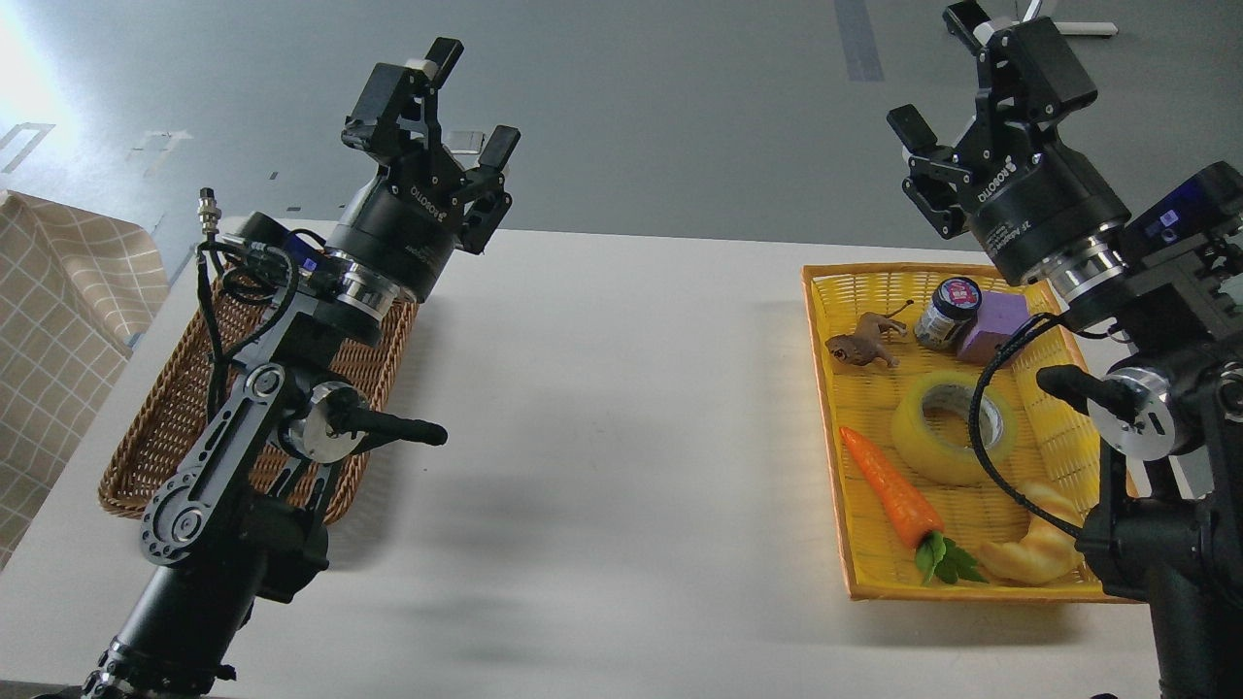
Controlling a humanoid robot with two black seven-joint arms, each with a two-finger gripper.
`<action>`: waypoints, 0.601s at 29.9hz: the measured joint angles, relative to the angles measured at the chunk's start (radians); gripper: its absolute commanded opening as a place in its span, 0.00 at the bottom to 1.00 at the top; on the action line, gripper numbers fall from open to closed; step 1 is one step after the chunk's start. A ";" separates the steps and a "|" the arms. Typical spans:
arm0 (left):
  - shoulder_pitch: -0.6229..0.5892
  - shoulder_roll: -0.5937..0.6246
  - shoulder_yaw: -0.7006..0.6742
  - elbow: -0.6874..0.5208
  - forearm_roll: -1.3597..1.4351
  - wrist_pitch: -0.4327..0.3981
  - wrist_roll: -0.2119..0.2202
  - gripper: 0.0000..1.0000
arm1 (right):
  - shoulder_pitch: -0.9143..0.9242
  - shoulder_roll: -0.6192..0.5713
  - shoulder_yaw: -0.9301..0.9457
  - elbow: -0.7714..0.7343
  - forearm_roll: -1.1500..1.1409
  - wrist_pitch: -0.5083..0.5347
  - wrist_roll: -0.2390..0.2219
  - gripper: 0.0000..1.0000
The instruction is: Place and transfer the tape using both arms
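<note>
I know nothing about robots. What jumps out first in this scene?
Two black arms rise over a white table, the left gripper and right gripper both open and empty. At right, a yellow basket holds the tape, an orange carrot and other small items.

Single head view, facing forward and down; table [621, 388] close below

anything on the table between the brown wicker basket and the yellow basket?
No. In the head view, the white table between the brown wicker basket and the yellow basket is bare; only arm shadows fall there.
</note>
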 measured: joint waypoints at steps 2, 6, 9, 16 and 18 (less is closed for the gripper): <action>0.001 0.003 0.002 0.000 0.000 0.000 0.003 0.98 | 0.000 0.000 0.000 0.001 0.001 0.000 0.001 1.00; 0.003 0.011 0.007 0.008 0.009 -0.001 0.013 0.98 | 0.000 0.000 -0.001 0.003 0.001 0.000 0.004 1.00; 0.003 0.005 0.006 0.006 0.006 -0.004 0.009 0.98 | 0.000 0.000 -0.001 0.004 0.001 0.000 0.006 1.00; -0.007 -0.001 0.003 0.002 -0.001 -0.006 0.004 0.98 | 0.000 0.000 -0.001 0.008 0.001 0.000 0.016 1.00; -0.008 -0.002 0.004 0.002 -0.001 -0.006 0.007 0.98 | 0.000 0.000 -0.001 0.008 0.001 0.000 0.018 1.00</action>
